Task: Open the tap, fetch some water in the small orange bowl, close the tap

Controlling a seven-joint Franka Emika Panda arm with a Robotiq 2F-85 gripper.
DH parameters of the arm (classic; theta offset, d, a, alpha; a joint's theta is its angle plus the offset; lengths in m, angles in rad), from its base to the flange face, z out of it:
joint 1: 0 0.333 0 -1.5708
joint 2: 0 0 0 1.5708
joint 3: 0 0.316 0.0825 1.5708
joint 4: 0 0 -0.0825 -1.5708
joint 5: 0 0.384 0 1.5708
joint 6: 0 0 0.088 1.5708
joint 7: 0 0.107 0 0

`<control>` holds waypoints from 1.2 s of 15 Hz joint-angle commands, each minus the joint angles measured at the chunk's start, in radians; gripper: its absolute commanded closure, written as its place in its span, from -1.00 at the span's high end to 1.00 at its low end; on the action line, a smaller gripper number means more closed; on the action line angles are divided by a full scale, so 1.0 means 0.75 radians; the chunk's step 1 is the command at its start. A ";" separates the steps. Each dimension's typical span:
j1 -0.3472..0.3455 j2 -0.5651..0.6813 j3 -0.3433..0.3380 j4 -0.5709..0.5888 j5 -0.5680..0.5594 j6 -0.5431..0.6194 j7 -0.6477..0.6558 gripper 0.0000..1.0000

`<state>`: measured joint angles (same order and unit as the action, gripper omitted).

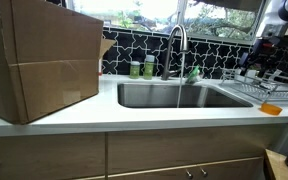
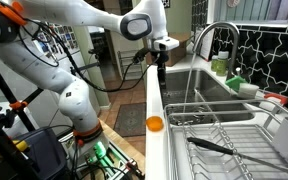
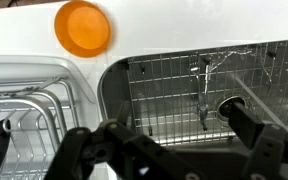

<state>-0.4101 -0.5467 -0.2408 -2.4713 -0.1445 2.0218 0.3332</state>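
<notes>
- The end effector (image 2: 159,62) hangs above the surface's (image 2: 154,100) edge, jaws spread wide, holding nothing.
- The small orange bowl (image 2: 155,124) sits upright on that surface, apart from the end effector and nearer the camera, just beside the dish rack (image 2: 224,130).
- In the wrist view the bowl lies far and left of the fingers (image 3: 84,150).
- It is round, so no axis governs the grasp.
- The bowl looks empty; the sink (image 1: 164,95) shows only a wire grid, with the tap (image 1: 170,55) behind it.
</notes>
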 commanded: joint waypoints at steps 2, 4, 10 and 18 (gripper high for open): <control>-0.004 -0.049 0.066 -0.066 -0.058 -0.030 -0.014 1.00; 0.007 -0.065 0.093 -0.111 -0.087 -0.036 -0.035 1.00; -0.004 -0.122 0.110 -0.298 -0.171 0.016 -0.059 1.00; -0.053 -0.118 0.070 -0.364 -0.295 0.127 -0.135 1.00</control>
<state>-0.4269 -0.6308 -0.1703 -2.7457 -0.3119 2.0555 0.2601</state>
